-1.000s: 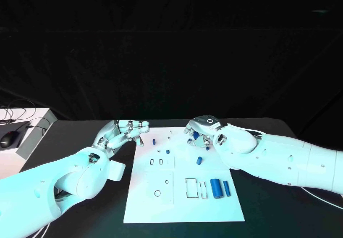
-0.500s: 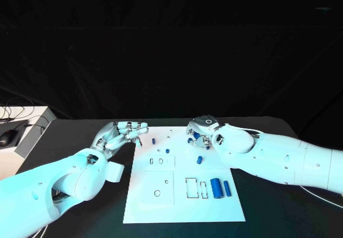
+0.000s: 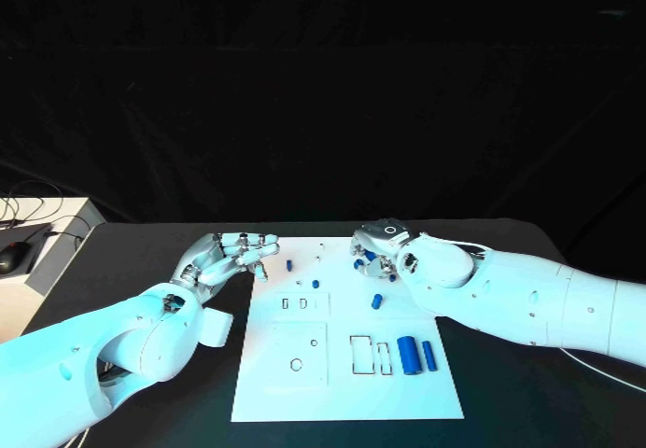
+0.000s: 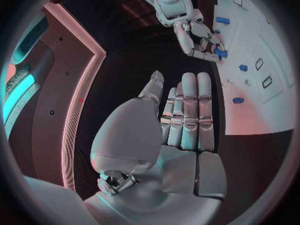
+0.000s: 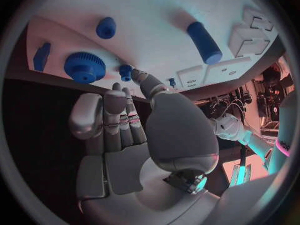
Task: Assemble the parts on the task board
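The white task board [image 3: 270, 392] lies in the middle of the black table. My right hand [image 3: 381, 245] hovers over its far end, thumb and a fingertip [image 5: 142, 79] at a small blue peg [image 5: 126, 71]. A blue gear [image 5: 84, 67] lies on the board just beside those fingers. My left hand [image 3: 231, 254] is held empty beside the board's far left corner, fingers [image 4: 189, 110] straight. Loose blue parts lie on the board: two small pegs [image 3: 289, 266] [image 3: 315, 283], a short cylinder [image 3: 377, 301], and a thick [image 3: 407, 354] and a slim cylinder [image 3: 427, 354] near the right edge.
Rectangular slots [image 3: 303, 303] [image 3: 363, 353] and a round hole [image 3: 296, 365] are cut in the board. A small white block juts out from my left wrist. A white side table with a mouse [image 3: 14, 259] stands at the far left.
My left hand has drifted slightly toward the board with its fingers straighter. My right hand stays over the far end, almost unmoved.
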